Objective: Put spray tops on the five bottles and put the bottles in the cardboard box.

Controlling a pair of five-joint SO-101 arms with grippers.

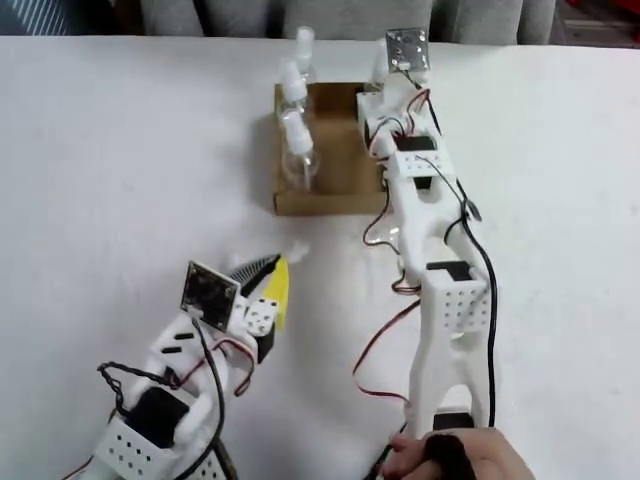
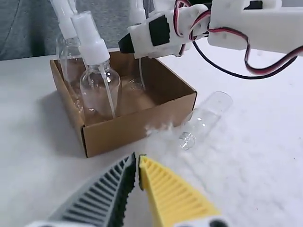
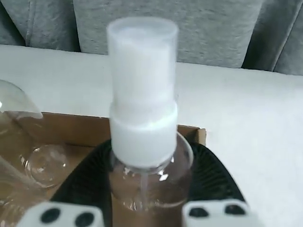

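Observation:
The cardboard box stands at the table's far middle. Three clear bottles with white spray tops stand along its left side. My right gripper hangs over the box's right part, shut on another clear bottle with a spray top, held upright between the black jaws. One clear bottle without a top lies on its side on the table just outside the box's near corner. My left gripper rests low on the table in front of the box, shut and holding nothing.
A small white fluffy scrap lies on the table by the box's front wall. The right arm's links and cables stretch from the near edge to the box. Bare white table lies to the left and far right.

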